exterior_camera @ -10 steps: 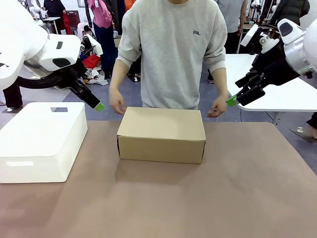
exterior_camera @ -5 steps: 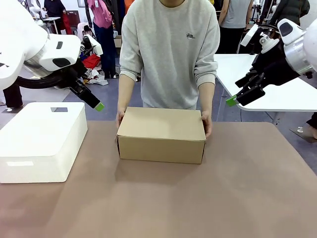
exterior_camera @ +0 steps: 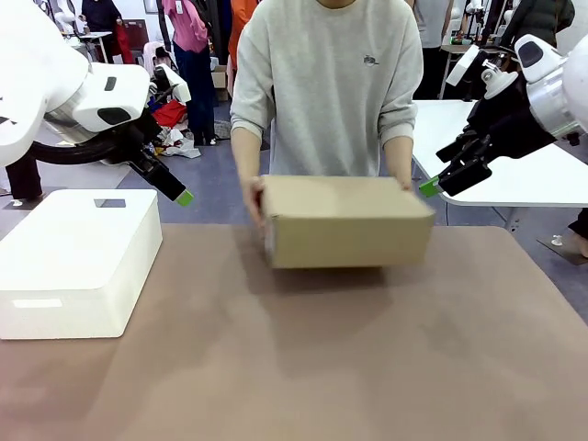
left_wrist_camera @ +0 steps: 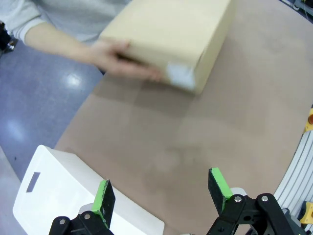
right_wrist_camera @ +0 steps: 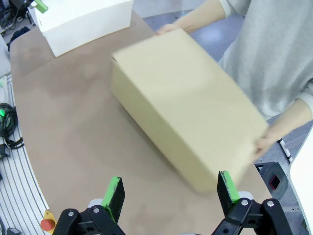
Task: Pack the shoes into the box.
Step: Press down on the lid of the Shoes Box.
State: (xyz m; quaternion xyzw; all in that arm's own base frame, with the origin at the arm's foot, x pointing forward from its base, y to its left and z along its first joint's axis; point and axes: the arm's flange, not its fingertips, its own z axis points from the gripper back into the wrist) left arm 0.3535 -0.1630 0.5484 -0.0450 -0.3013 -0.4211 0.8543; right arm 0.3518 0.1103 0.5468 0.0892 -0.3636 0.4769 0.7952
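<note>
The tan cardboard box (exterior_camera: 347, 223) is closed and held just above the brown table (exterior_camera: 367, 367) by a person's two hands (exterior_camera: 254, 197), one on each end. It appears blurred in the left wrist view (left_wrist_camera: 171, 34) and the right wrist view (right_wrist_camera: 186, 107). The shoes are out of view. My left gripper (exterior_camera: 185, 197) hangs open above the table's far left, well clear of the box (left_wrist_camera: 161, 193). My right gripper (exterior_camera: 429, 186) hovers open just off the box's right end, beside the person's forearm (right_wrist_camera: 171, 191). Nothing sits between either pair of fingers.
A bigger white rounded-edge box (exterior_camera: 78, 248) stands at the table's left side, below my left gripper (left_wrist_camera: 54, 181). The person in a grey sweater (exterior_camera: 326, 83) stands at the far edge. A white table (exterior_camera: 542, 175) lies behind my right arm.
The person gripped the box by both ends, then lifted it and shifted it to the right. Neither arm has moved.
</note>
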